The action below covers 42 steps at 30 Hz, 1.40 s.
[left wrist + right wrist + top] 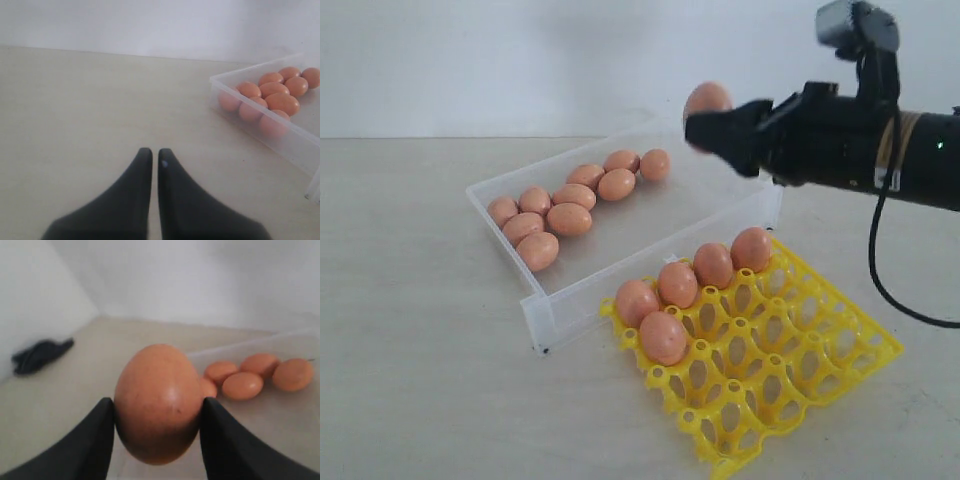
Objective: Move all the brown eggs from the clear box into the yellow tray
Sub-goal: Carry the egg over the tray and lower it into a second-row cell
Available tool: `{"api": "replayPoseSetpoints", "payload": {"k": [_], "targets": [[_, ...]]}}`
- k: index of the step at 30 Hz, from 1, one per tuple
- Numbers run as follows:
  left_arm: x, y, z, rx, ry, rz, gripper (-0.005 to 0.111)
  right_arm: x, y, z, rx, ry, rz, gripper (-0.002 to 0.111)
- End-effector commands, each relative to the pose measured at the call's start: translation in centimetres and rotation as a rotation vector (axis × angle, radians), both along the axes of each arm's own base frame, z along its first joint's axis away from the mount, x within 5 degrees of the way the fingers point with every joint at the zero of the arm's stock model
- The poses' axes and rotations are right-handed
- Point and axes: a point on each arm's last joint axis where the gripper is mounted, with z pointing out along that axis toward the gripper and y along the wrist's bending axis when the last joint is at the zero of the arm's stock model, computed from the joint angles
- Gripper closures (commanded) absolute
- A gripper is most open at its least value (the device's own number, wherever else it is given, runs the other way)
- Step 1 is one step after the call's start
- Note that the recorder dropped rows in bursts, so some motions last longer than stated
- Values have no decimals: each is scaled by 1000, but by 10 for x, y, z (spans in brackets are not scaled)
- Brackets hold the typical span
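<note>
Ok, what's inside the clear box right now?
About ten brown eggs lie clustered toward the left end of the clear box; the rest of its floor shows bare. Its far right corner is hidden behind the right gripper and the egg it holds.

Loose brown eggs (569, 219) in clear box (590, 290); five in yellow tray (840, 298).

From the exterior view, my right claw (712, 128) covers the lower part of the brown egg (707, 97) it grips above the far side of the clear box (580, 300), and its arm runs off the frame. Through the left wrist camera the clear box is cut off at the edge, and the brown eggs (272, 127) against its near wall are only smears through the plastic. A dark shape (40, 355) on the counter (75, 390), well apart from the clear box, is too blurred to identify.
</note>
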Motion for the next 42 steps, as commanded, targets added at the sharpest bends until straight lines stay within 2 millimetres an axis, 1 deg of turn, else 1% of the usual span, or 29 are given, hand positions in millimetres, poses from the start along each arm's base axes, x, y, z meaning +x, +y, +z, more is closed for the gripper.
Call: {"api": "replayPoseSetpoints", "payload": {"k": [1,4,8,9,11,13,15,16,17,19,21,24,28,31,36,42], "targets": [[0,0,0,-4,-5,3,103,-17,6,-14,-222,16,242,109],[0,0,0,-4,-5,3,103,-19,6,-17,-243,43,270,109],[0,0,0,-4,-5,3,103,-16,6,-21,-216,62,250,109],[0,0,0,-4,-5,3,103,-14,6,-25,-212,79,240,109],[0,0,0,-4,-5,3,103,-8,4,-41,-192,136,222,109],[0,0,0,-4,-5,3,103,-6,2,-54,-107,199,266,109],[0,0,0,-4,-5,3,103,-9,1,-65,11,232,376,109],[0,0,0,-4,-5,3,103,-12,0,-66,79,234,445,109],[0,0,0,-4,-5,3,103,-13,-2,-70,109,245,467,109],[0,0,0,-4,-5,3,103,-10,-7,-75,117,261,448,109],[0,0,0,-4,-5,3,103,-10,-12,-77,110,263,442,109],[0,0,0,-4,-5,3,103,-13,-13,-79,77,273,469,109],[0,0,0,-4,-5,3,103,-12,-16,-88,-21,303,446,109],[0,0,0,-4,-5,3,103,-12,-17,-90,-41,310,435,109],[0,0,0,-4,-5,3,103,-6,-24,-99,-144,339,343,109],[0,0,0,-4,-5,3,103,-4,-25,-100,-166,319,324,109]]}}
